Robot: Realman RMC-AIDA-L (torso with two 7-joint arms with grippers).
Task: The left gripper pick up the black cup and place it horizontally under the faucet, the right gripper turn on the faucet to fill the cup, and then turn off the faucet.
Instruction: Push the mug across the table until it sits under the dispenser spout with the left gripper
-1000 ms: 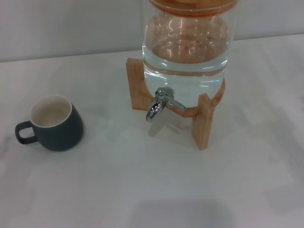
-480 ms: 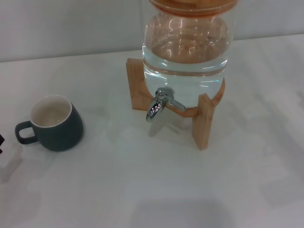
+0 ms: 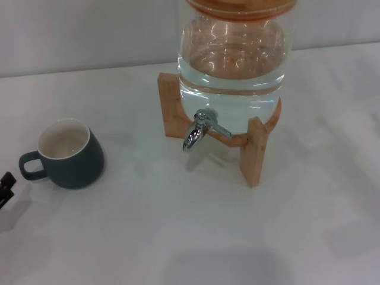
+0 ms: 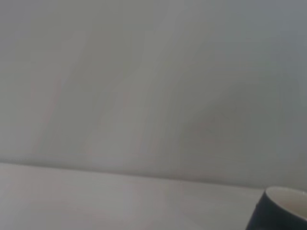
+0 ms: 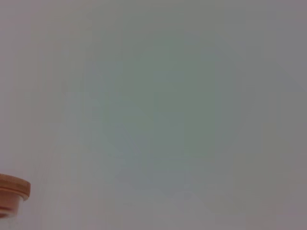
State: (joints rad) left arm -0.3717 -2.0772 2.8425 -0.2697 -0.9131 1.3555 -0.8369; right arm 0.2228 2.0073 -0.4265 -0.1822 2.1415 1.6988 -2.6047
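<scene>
The black cup [image 3: 68, 155] stands upright on the white table at the left, cream inside showing, its loop handle pointing left. A black tip of my left gripper [image 3: 5, 188] pokes in at the left edge, just left of and below the cup's handle, apart from it. The cup's rim also shows in the left wrist view [image 4: 283, 211]. The chrome faucet [image 3: 199, 129] juts from the front of the glass jar, its spout pointing down, with nothing under it. My right gripper is out of view.
The glass jar [image 3: 233, 59], partly filled with water, sits on a wooden stand [image 3: 255, 151] at centre right. Its orange lid shows in the right wrist view [image 5: 12, 194]. The white table [image 3: 178, 237] meets a pale wall behind.
The left gripper's black tip has come in at the left edge and moved a little farther in toward the cup. The cup and faucet have not moved.
</scene>
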